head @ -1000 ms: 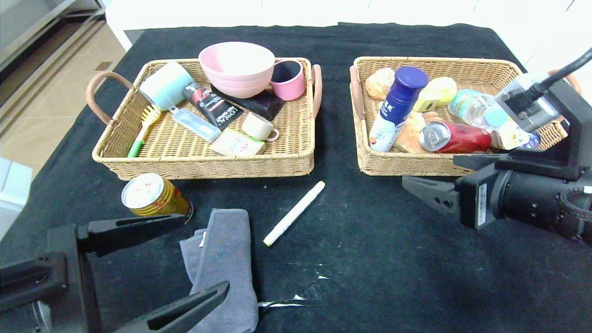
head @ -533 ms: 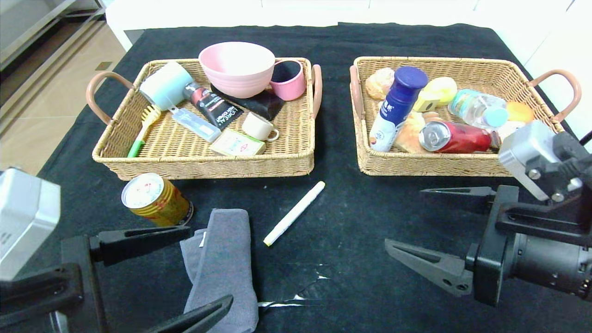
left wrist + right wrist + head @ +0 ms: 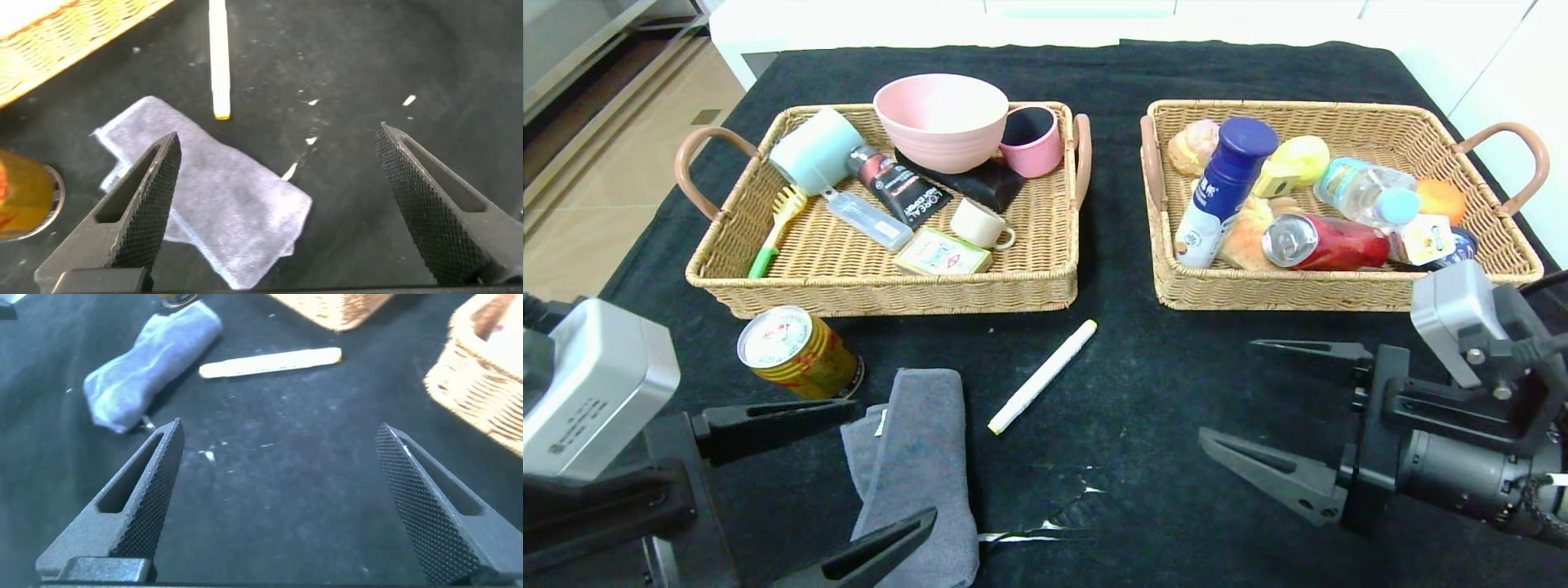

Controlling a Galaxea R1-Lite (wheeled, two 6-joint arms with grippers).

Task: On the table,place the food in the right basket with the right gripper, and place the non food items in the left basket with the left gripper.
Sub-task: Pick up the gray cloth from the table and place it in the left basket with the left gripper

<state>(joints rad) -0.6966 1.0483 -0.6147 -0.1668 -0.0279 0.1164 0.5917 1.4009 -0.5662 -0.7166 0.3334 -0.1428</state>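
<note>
At the near left corner the left pincer hangs low over the surface with its jaws spread wide and nothing in them; the folded grey towel lies between and under its two fingers, its near end close to the surface's front edge. Just beyond the upper finger the gold-red can stands upright, tucked near the front wall of the left basket, which already carries a pink bowl, cups and a tube; its loop handles stick out at both ends. The white marker lies slantwise on bare black cloth, apart from the towel and short of both baskets, yellow tip toward the viewer; a small white tear shows in the cloth nearer the front. A dark lane of cloth separates the two baskets. The right basket holds a blue-capped bottle, buns, a red can and a clear water bottle. In front of it the right pincer hovers, jaws wide apart and empty, with open cloth all around it.
</note>
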